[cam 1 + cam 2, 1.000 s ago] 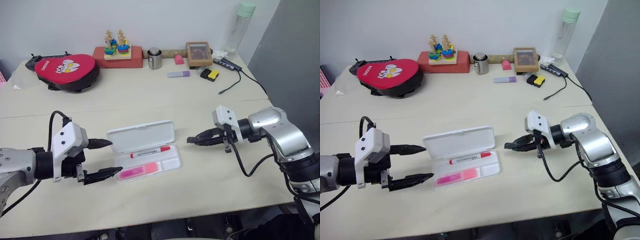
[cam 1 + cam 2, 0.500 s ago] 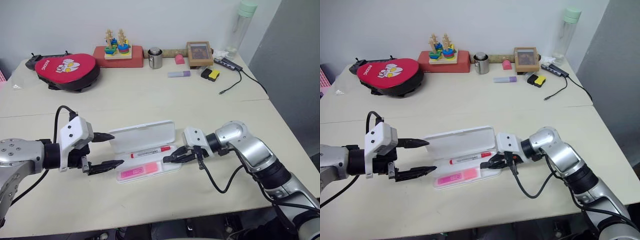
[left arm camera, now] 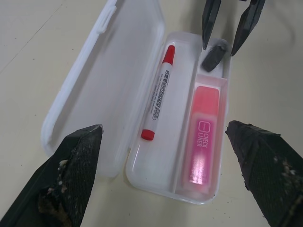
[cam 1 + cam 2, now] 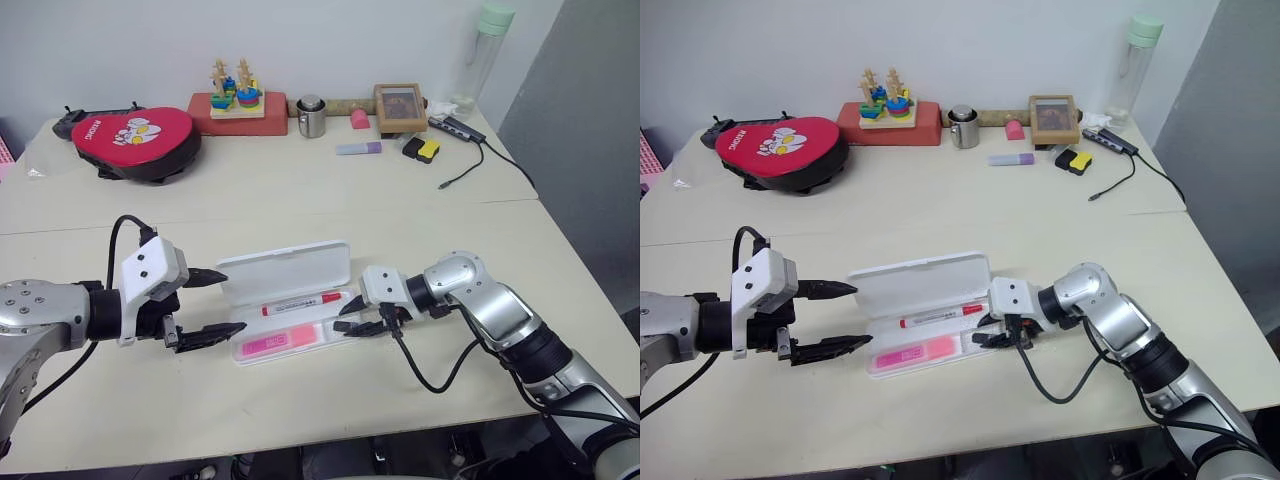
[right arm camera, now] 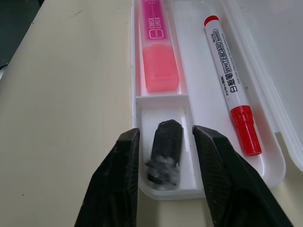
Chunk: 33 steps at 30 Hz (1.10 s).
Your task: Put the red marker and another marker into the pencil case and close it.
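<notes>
A red pouch (image 4: 133,140), metal cup (image 4: 309,116) and purple highlighter (image 4: 357,148) sit on the far table (image 4: 300,190).

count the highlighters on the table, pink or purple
2. The pink highlighter lies in the front tray of the open pencil case, beside the red marker. The purple highlighter lies on the table near the back.

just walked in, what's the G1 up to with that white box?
It's packing a pencil case that lies open on the table. The red marker and pink highlighter are in the tray, plus a small dark eraser. The right end effector hangs open over the eraser; the left end effector waits open at the case's other end. Lid not shut yet.
</notes>
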Tool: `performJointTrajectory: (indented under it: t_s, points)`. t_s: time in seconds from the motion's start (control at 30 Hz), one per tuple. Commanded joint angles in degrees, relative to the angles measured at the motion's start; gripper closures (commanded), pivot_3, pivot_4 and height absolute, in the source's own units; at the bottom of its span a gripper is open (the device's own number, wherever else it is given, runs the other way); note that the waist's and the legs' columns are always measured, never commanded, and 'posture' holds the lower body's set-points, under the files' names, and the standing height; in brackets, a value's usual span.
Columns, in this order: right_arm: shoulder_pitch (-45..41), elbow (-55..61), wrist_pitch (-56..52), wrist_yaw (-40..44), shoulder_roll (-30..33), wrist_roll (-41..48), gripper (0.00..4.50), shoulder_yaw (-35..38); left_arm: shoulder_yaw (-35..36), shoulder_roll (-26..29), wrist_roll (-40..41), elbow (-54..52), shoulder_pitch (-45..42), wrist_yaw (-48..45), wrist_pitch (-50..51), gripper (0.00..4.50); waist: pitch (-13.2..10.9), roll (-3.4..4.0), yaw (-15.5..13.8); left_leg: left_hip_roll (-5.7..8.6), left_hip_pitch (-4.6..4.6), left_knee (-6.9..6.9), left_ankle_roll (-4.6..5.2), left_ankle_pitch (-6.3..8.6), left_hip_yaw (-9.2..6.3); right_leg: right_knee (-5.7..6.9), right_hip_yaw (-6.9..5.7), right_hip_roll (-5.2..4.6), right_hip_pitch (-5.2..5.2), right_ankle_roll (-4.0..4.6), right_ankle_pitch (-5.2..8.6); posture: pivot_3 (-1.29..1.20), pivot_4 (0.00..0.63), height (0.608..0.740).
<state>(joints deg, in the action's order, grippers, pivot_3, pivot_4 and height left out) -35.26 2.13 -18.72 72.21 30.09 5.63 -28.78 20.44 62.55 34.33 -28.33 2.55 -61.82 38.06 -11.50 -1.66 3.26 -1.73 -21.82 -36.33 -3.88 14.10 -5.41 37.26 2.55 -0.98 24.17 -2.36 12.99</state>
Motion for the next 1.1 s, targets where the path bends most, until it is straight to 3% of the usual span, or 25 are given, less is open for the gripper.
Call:
performJointTrajectory:
  t_s: [0.03,0.17,0.37,0.53,1.0,1.1]
  points:
    - [-2.73,2.72,-2.71,0.28,-0.14,3.27,1.61,4.20,0.85,-0.50,-0.33,-0.50,-0.22,0.62,-0.95,0.00,-0.01,0.01,0.00,0.00,0.00,0.00,0.00,0.00,0.00,-0.01,0.00,0.00,0.00,0.00,0.00,0.00,0.150,0.740]
    - [-4.50,4.98,-7.31,1.03,0.93,6.94,0.63,7.59,1.11,-0.81,-0.24,-0.55,-0.14,0.73,-0.85,0.00,0.00,0.01,-0.01,0.00,0.00,-0.01,0.00,0.00,-0.01,0.02,0.01,0.00,0.00,0.00,-0.01,0.00,0.150,0.740]
    - [-5.69,4.35,-8.88,3.19,6.66,8.52,0.63,11.31,3.52,-2.05,0.27,-0.13,0.18,2.33,0.00,0.00,0.00,0.01,-0.11,0.00,-0.04,-0.01,0.00,0.00,-0.01,-0.05,-0.01,-0.01,-0.01,0.00,0.00,0.00,0.150,0.740]
    - [-6.17,-1.16,-5.88,1.79,8.87,5.63,0.63,11.84,9.04,-4.48,5.40,-2.27,0.98,4.65,4.24,0.00,0.00,0.00,-0.03,0.00,-0.01,0.00,0.00,0.00,0.00,-0.03,-0.01,-0.02,-0.01,0.00,0.00,0.00,0.150,0.740]
    - [-13.55,-20.82,6.17,-7.95,0.54,-0.77,4.23,12.82,19.23,-3.22,9.45,-6.01,6.98,4.83,10.02,0.00,0.00,0.00,0.16,0.00,-0.01,0.00,0.00,0.00,0.04,-0.02,0.03,-0.02,0.01,0.00,-0.01,0.00,0.150,0.740]
    - [-14.93,-22.88,7.50,-8.35,-1.32,-1.06,4.44,12.41,19.13,-3.18,9.11,-6.30,7.96,4.60,9.63,0.00,-0.01,0.02,0.17,0.01,0.00,0.00,0.00,0.00,0.04,0.00,0.03,-0.02,0.01,0.01,-0.01,0.00,0.150,0.740]
